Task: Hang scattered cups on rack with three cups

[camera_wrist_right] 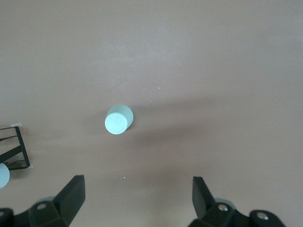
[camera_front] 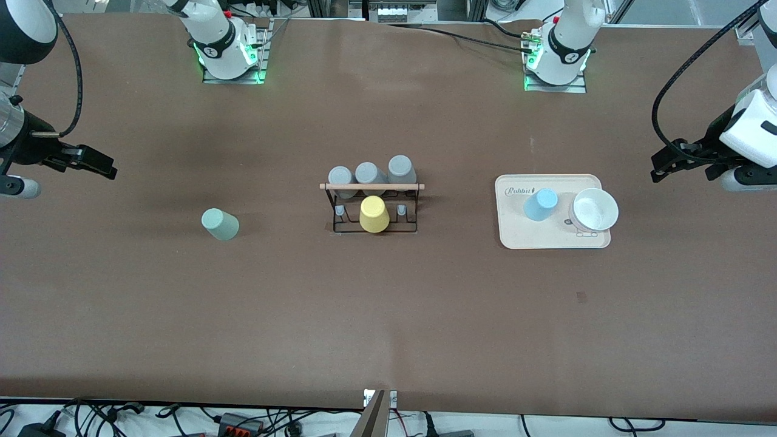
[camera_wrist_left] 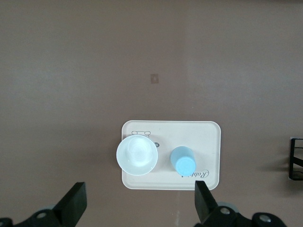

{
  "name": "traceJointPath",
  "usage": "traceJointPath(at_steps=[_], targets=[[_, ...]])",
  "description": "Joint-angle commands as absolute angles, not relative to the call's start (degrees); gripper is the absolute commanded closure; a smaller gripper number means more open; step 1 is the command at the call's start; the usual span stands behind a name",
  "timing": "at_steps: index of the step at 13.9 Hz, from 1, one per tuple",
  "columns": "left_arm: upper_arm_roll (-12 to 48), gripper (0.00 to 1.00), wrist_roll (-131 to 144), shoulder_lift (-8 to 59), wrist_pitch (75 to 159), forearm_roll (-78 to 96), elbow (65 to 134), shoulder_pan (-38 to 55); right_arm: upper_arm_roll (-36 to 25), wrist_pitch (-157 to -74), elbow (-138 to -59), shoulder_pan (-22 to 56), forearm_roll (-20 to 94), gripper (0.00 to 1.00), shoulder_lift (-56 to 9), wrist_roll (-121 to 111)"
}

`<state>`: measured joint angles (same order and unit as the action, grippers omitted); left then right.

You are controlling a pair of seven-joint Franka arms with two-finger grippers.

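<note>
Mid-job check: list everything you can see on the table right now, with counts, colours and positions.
green cup: one, pale sage, on the bare table toward the right arm's end.
blue cup: one, light blue, on the tray beside the bowl.
rack: one, black wire with a wooden rod, mid-table.
grey cups: three, on the rack's row farther from the front camera.
yellow cup: one, on the rack's nearer row.
tray: one, cream, toward the left arm's end.
bowl: one, white, on the tray.
left hand: open, above the tray.
right hand: open, above the green cup.
</note>
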<state>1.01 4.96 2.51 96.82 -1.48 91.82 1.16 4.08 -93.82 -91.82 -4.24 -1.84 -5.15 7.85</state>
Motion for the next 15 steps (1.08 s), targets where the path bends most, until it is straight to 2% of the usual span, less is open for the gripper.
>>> traceJointPath(at_steps=[1, 7, 11, 15], targets=[[1.23, 0.0, 4.13, 3.24, 97.12, -1.85, 91.94, 1.49, 4.22, -92.82, -91.49, -4.22, -1.85, 0.0, -5.27, 7.12], [1.32, 0.0, 4.04, 11.93, 96.86, -1.85, 90.79, 6.84, 4.13, -91.32, -91.49, -4.48, -1.41, 0.0, -5.27, 7.03], [2.1, 0.0, 3.96, 15.46, 94.75, -1.85, 91.31, 8.7, 4.22, -91.32, -91.49, -4.22, -1.5, 0.0, -5.27, 7.12], [3.33, 0.0, 3.34, 17.05, 97.19, -1.76, 97.01, 8.7, 4.13, -91.58, -91.49, -4.48, -1.41, 0.0, -5.54, 7.03]])
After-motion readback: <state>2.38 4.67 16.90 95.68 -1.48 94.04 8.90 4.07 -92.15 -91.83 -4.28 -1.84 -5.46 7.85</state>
